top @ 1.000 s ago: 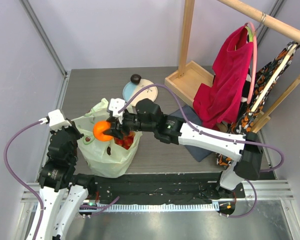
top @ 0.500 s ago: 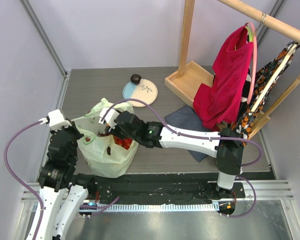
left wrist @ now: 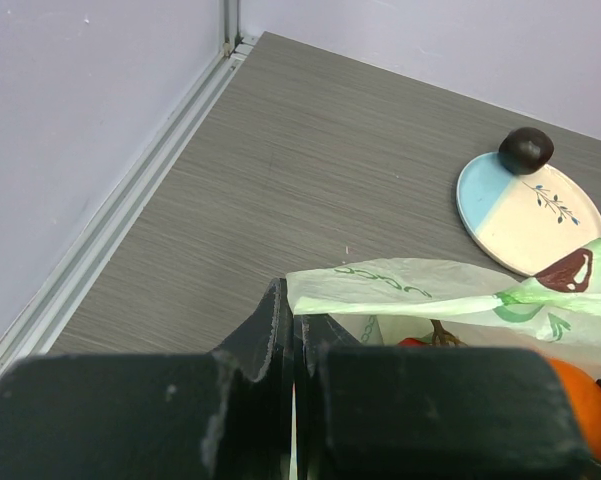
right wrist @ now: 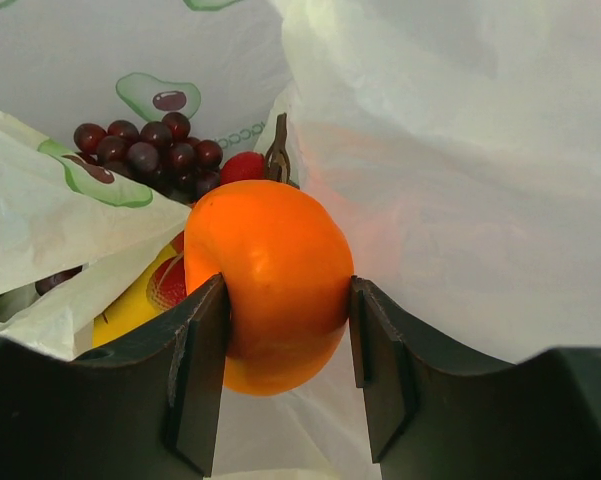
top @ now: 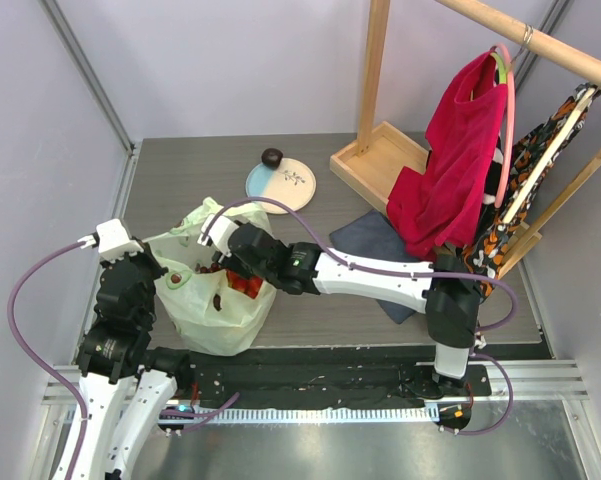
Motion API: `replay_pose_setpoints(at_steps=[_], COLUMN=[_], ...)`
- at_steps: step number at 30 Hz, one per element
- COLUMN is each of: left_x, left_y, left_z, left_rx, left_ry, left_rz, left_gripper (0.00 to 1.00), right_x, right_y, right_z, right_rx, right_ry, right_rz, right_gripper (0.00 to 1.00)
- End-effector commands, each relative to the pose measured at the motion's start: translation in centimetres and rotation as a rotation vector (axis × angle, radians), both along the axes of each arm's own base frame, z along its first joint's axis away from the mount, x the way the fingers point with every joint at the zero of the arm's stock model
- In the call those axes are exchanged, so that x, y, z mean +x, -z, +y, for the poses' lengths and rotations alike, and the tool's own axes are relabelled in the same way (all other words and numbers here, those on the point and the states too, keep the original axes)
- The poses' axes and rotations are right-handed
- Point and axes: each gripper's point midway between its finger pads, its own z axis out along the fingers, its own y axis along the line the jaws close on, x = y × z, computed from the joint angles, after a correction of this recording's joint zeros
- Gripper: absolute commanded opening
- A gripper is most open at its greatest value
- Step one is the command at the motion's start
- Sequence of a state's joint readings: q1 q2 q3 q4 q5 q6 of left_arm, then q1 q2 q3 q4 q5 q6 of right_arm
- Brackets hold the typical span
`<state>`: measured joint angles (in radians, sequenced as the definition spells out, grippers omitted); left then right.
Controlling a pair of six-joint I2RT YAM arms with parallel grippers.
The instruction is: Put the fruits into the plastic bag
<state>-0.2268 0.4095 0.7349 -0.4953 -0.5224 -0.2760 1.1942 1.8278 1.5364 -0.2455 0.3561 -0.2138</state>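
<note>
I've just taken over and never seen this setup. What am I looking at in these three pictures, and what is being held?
These are two robot arms bolted at the near edge of a table. The overhead picture looks down from behind them: left arm on the left, right arm reaching across. The other two pictures come from a camera on each wrist. The left gripper pinches the rim of the plastic bag. The right gripper holds an orange inside the bag's mouth, above grapes lying in it. Further back, a plate carries one dark round fruit. A red cloth hangs at the right.
</note>
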Motion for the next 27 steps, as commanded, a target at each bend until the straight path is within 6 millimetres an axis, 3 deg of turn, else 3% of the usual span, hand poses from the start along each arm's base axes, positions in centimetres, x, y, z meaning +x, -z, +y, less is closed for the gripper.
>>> replay_pose_setpoints(at_steps=[1,3,7,10,13,20,24,27], left_x=[0.3,0.3,0.2,0.2,0.2,0.2,0.2,0.1], left_y=[-2.0,-2.0,-2.0,-2.1,-2.0,-2.1,-2.1,-2.1], left_z=[0.1,0.1,0.2,0.2,0.2,0.2,0.3,0.3], left_rx=[-0.005,-0.005,-0.003,-0.005,-0.003,-0.005,-0.006,-0.005], left_ry=[-0.008,-0.008,-0.011,-0.013,-0.013,-0.013,-0.014,-0.013], left_rz=[-0.064,-0.064,-0.067,-0.069,-0.065,-0.070,-0.072,-0.070], left_gripper=[0.00,0.00,0.00,0.00,0.00,0.00,0.00,0.00], right_x=[-0.1,-0.1,-0.1,-0.2,-0.1,-0.6,-1.6,-3.5], right_y=[-1.2,-1.1,-0.9,-0.7,-0.6,-1.4,-3.0,-5.0], right_z=[0.8,0.9,1.1,1.2,1.1,1.3,1.8,2.3], right_rx=[0.035,0.031,0.024,0.020,0.020,0.054,0.134,0.219], right_ry=[0.007,0.006,-0.001,0.000,0.002,-0.016,-0.078,-0.189], right_rz=[0.010,0.013,0.019,0.021,0.018,0.028,0.036,0.044], right_gripper=[0.29,0.33,0.54,0.64,0.70,0.72,0.73,0.73])
